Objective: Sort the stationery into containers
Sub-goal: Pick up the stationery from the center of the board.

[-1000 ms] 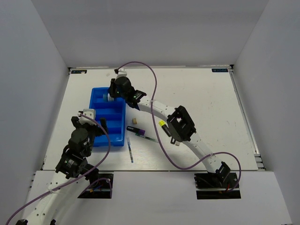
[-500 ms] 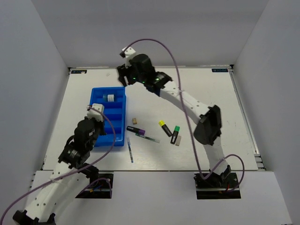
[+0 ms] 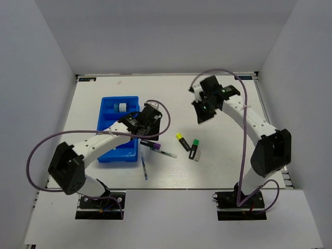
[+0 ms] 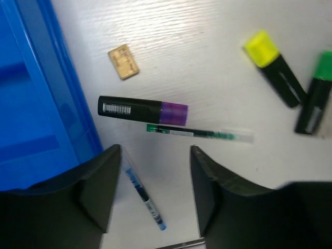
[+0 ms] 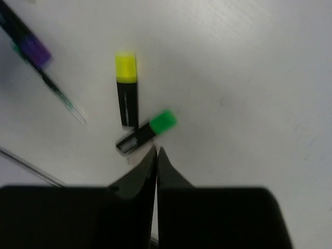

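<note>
The blue tray (image 3: 110, 148) lies left of centre, with the blue-white pot (image 3: 120, 107) in its far compartment. My left gripper (image 3: 148, 127) hovers open and empty just right of the tray (image 4: 31, 104), above the purple-tipped marker (image 4: 142, 110), the green pen (image 4: 199, 134) and the blue pen (image 4: 144, 197). The tan eraser (image 4: 123, 61) lies beyond the marker. The yellow highlighter (image 3: 181, 141) and the green highlighter (image 3: 194, 149) lie at centre. My right gripper (image 3: 201, 111) is shut and empty, raised beyond both highlighters (image 5: 126, 88) (image 5: 146, 133).
A small pale piece (image 3: 197, 157) lies against the green highlighter's near end. The purple marker (image 3: 150, 145), the green pen (image 3: 167, 154) and the blue pen (image 3: 143, 168) lie close together right of the tray. White walls enclose the table on three sides.
My right arm has left the tray's far end and swung right to the table's middle. My left arm has reached from the tray's left side to the pens. The pot stays in the tray.
</note>
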`<state>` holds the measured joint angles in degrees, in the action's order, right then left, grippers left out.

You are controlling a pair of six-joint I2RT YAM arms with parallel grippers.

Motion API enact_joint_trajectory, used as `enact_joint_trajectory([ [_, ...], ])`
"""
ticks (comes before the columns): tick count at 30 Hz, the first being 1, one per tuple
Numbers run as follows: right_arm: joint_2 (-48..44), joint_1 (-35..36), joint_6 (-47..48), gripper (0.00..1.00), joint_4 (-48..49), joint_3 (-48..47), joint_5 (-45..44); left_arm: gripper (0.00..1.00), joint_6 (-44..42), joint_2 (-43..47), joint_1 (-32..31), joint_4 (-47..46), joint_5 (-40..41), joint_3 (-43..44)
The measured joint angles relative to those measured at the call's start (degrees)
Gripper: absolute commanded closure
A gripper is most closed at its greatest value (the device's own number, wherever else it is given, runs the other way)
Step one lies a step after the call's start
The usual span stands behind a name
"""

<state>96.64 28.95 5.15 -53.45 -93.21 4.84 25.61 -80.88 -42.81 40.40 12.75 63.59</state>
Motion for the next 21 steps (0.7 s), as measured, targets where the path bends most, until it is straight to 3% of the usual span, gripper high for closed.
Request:
enact_joint_trajectory([
  [4,-8.1,-4.2,-2.4,1.0,1.3,19.5,4.7,0.48,6.9,-7.0,-1.8,2.1,4.9,1.2],
  [7,-14.6,-5.6,-3.5,1.0,1.7,27.9,7.4,0.51,10.0,-12.0,-2.5,2.9,7.3,3.4],
  [14,-19.2,-8.7,-5.0,1.0,9.6,34.9,12.4,0.51,13.1,-21.1,-2.5,2.4,13.0,9.1],
  [21,-19.2,-11.9,-5.1,0.95,11.9,36.0,16.5,0.42,13.4,-23.7,-1.9,1.1,17.2,9.4],
])
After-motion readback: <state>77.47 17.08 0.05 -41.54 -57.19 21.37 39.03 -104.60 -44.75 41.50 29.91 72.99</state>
